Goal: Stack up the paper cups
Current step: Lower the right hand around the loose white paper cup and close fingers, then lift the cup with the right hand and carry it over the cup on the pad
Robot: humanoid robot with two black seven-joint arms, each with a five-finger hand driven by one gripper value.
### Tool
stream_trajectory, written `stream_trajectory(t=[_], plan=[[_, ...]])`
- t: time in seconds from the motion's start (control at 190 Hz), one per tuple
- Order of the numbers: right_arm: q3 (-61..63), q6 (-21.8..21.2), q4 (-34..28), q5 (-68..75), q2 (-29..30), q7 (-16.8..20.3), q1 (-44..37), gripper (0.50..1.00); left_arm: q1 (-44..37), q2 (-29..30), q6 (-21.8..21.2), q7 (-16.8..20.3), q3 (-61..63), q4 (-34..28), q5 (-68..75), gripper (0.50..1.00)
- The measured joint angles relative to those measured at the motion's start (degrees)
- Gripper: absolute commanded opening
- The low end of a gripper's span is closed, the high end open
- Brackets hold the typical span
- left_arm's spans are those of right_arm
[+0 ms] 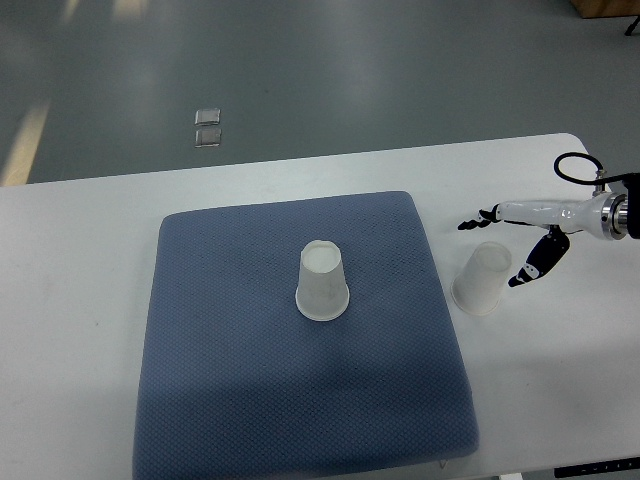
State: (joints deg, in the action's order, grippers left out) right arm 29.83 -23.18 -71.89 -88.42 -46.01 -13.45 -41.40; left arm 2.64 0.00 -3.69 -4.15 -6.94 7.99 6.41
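Mat cup: paper cup point(322, 283) upside down mid blue mat point(220, 380), axis vertical.
Table cup: second cup point(483, 278) inverted, axis vertical, beside mat.
Right hand point(520, 240): fingers spread, empty, just beside it.

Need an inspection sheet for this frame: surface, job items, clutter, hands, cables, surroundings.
Surface: white table with a blue mat lying on it.
Job's things: one cup upside down at mid-mat; second cup upside down on the bare table, just off the mat's right edge, axis vertical.
Clutter: nothing seen.
Hands: right hand beside the second cup, fingers spread, holding nothing; whether it touches the cup cannot be told. Left hand not in view.
Cables: black loop at the right wrist.
Surroundings: grey floor with a small clear object on it; brown item at the top right corner.
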Motion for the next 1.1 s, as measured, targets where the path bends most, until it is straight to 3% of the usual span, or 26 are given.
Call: stream_trajectory(t=[0.163, 0.715, 0.877, 1.009, 1.098], plan=[[-0.57, 0.92, 0.94, -0.08, 0.85, 0.00, 0.28, 0.897, 0.00, 0.00, 0.00, -0.01, 0.00, 0.00, 0.00, 1.000], [-0.81, 2.67, 1.94, -1.38, 1.71, 0.00, 0.79, 0.756, 0.00, 0.00, 0.00, 0.00, 0.00, 0.00, 0.00, 1.000], [-0.82, 3.00, 2.37, -1.40, 1.72, 0.00, 0.79, 0.678, 0.00, 0.00, 0.00, 0.01, 0.00, 0.00, 0.00, 1.000], [-0.82, 3.03, 2.53, -1.41, 1.72, 0.00, 0.78, 0.582, 0.00, 0.00, 0.00, 0.01, 0.00, 0.00, 0.00, 1.000], [-0.82, 3.03, 2.55, -1.41, 1.71, 0.00, 0.69, 0.578, 0.00, 0.00, 0.00, 0.01, 0.00, 0.00, 0.00, 1.000]])
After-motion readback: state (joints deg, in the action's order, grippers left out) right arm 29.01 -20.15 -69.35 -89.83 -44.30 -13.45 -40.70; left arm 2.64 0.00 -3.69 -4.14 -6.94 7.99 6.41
